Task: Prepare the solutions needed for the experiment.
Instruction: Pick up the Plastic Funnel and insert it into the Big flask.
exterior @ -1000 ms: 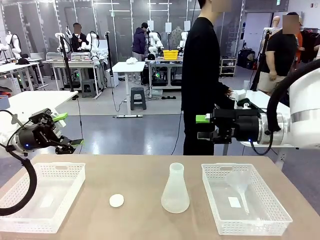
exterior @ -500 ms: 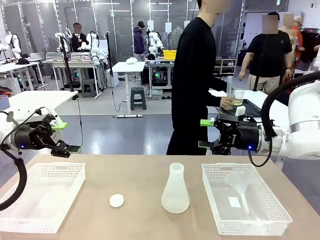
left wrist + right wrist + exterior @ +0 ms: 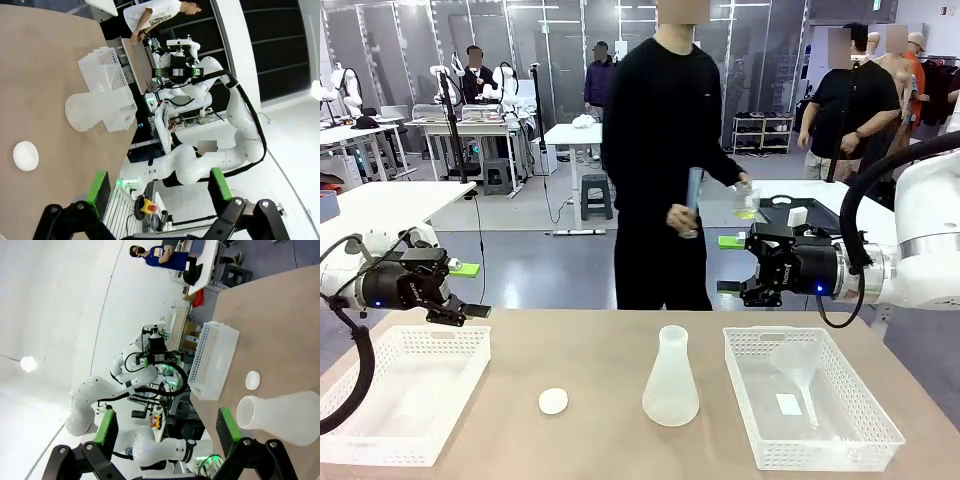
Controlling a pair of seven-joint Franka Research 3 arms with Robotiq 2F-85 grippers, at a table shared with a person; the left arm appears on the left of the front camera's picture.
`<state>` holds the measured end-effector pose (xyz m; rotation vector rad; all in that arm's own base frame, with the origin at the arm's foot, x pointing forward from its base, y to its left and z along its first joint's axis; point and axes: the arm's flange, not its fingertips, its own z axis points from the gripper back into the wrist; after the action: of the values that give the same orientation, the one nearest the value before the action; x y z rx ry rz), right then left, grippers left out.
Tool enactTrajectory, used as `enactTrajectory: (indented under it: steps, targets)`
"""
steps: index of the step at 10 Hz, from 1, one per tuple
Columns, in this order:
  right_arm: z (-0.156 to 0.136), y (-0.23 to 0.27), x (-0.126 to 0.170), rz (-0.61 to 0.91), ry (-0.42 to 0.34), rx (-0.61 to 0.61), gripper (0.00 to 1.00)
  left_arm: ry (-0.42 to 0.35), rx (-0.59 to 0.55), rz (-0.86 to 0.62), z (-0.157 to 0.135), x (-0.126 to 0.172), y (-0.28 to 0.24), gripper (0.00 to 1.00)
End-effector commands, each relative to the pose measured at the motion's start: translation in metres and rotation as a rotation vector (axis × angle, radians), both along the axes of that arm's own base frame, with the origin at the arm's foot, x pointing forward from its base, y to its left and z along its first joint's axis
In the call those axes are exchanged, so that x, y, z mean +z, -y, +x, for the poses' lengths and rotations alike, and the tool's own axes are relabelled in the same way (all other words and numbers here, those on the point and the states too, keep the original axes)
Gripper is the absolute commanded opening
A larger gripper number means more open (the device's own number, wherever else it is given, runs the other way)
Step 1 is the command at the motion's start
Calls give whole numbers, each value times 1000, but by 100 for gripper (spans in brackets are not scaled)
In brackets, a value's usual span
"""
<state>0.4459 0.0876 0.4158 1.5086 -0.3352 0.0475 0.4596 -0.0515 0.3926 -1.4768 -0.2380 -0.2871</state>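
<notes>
Across the table a person in black holds a small clear beaker with the yellow solutions (image 3: 748, 208) in one hand and a tall graduated cylinder (image 3: 693, 198) in the other. An empty frosted conical flask (image 3: 671, 380) (image 3: 87, 112) (image 3: 285, 417) stands mid-table, with a small white cap (image 3: 553, 401) (image 3: 25, 155) (image 3: 253, 379) to its left. My left gripper (image 3: 472, 290) (image 3: 159, 187) hovers open above the left basket's far edge, holding nothing. Also open and empty, my right gripper (image 3: 726, 265) (image 3: 166, 426) hangs above the right basket's far left corner.
A white mesh basket (image 3: 380, 440) (image 3: 212, 360) sits at the table's left. Another basket (image 3: 880, 430) (image 3: 107, 70) at the right holds a clear funnel (image 3: 798, 365). Other people and work tables stand farther back.
The person turned from the side table to face my table, bringing the beaker and cylinder along. My left gripper dipped slightly and levelled out; my right gripper sank a little.
</notes>
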Motion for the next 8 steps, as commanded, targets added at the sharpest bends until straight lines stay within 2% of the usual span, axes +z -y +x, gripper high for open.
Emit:
enactTrajectory:
  steps: [1,5,6,8]
  targets:
    - [1,0,0,17,-2,-8,100,9,-13,0,1,0,-1,100]
    - [0,2,0,3,-1,-4,100,9,-13,0,1,0,-1,100]
    - [22,4,9,-257,103,175,100,9,-13,0,1,0,-1,100]
    - [57,11,27,-571,200,322,100,9,-13,0,1,0,-1,100]
